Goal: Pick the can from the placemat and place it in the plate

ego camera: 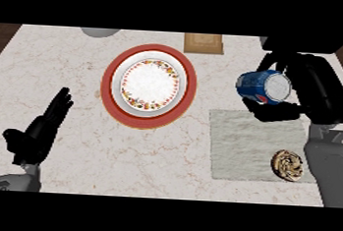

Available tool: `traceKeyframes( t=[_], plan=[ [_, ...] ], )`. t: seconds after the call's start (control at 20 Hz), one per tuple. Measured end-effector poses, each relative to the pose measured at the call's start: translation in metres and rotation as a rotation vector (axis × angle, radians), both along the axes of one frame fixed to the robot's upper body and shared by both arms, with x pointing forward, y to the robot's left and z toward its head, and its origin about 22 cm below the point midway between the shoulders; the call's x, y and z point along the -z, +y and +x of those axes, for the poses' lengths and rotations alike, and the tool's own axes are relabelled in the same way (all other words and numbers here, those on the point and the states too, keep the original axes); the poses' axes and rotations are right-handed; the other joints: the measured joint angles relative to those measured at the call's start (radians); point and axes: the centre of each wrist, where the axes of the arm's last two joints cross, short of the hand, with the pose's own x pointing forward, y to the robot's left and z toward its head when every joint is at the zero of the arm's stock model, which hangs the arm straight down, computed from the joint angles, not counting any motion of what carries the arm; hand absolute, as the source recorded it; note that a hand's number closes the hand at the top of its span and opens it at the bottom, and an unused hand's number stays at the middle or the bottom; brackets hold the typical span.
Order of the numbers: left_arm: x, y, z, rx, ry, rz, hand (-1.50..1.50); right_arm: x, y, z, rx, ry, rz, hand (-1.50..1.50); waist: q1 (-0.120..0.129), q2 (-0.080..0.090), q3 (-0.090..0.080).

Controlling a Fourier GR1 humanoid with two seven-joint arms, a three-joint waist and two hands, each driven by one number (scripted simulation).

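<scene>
Marble tabletop (75, 63) carries the plate (149, 84); at its 3 o'clock the right hand (291, 101) curls around the blue can (264, 87) (tilted sideways). Left hand (39, 132) rests with fingers straight.

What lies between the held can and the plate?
In the head view, only bare counter lies between the can, held by the right hand, and the plate.

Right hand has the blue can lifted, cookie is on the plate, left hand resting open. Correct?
One error: the cookie lies on the grey placemat, not the plate. The head view shows it. The rest holds: right hand holds the blue can, and the left hand rests open at lower left.
</scene>
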Motion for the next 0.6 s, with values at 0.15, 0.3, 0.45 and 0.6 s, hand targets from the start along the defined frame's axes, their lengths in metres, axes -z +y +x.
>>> traceKeyframes(
  t=[0.15,0.3,0.45,0.6],
  plan=[
    [0.001,-0.004,-0.004,0.002,0.0,-0.003,0.0,-0.006,0.014,0.007,-0.022,-0.005,0.009,1.5,0.002,0.0,0.0],
    [0.002,-0.004,0.0,0.002,-0.002,-0.006,0.0,-0.014,0.043,0.018,-0.046,0.008,0.011,1.5,0.005,0.001,0.0],
    [0.005,-0.009,0.001,0.009,-0.002,-0.006,0.0,-0.017,0.073,0.027,-0.082,0.038,0.009,1.5,0.007,0.002,0.0],
    [0.002,-0.016,0.002,0.013,-0.006,-0.003,0.0,-0.007,0.101,0.04,-0.111,0.068,0.019,1.5,0.011,0.003,0.0]
  ],
)
